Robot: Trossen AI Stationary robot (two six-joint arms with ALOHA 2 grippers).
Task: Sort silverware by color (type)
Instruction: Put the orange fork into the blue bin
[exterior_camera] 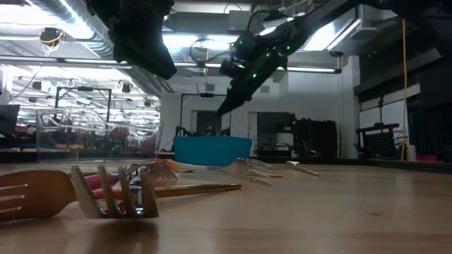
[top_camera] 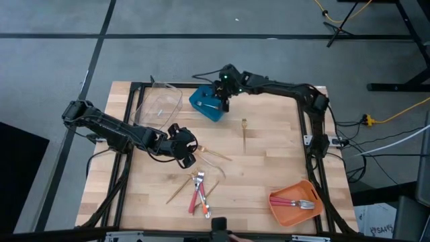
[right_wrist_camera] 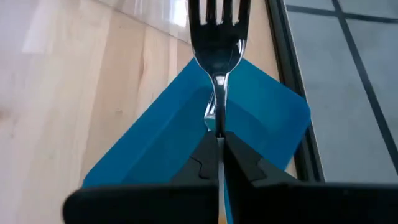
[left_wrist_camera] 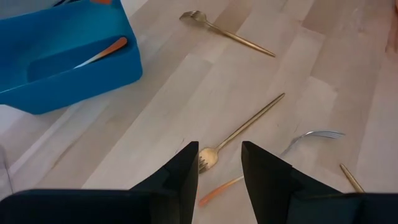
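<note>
Lying nearest the front edge of the tabletop (top_camera: 269, 168), a cluster of red-handled forks (top_camera: 198, 195) overlaps so closely that their count is hard to make out; their long axes run roughly front to back, heads pointing opposite ways. A slim gold utensil (top_camera: 180, 189) lies slanted just beside them. At the front right corner the orange bin (top_camera: 293, 202) holds more forks (top_camera: 299, 202) lying crosswise, tines toward the right; their handles blend into the bin.

Farther in, the left claw (left_wrist_camera: 219, 163) hangs over the tabletop with its fingers parted and nothing between them. Directly below the gap lies a gold fork (left_wrist_camera: 239, 132), head at the fingers, handle slanting away. An orange-handled fork (left_wrist_camera: 273, 162) lies beside it, partly hidden by one finger. Another gold fork (top_camera: 244, 133) lies alone toward the right, lengthwise front to back.

At the far side the right claw (right_wrist_camera: 220, 146) hovers above the blue bin (top_camera: 207, 104), clamped on a silver-headed fork (right_wrist_camera: 219, 28) whose tines point away from the wrist; its handle is hidden inside the fingers. An orange-handled utensil (left_wrist_camera: 99, 53) rests in the blue bin. A clear bin (top_camera: 160, 104) stands left of it. No writing or labels can be read on the tabletop.
</note>
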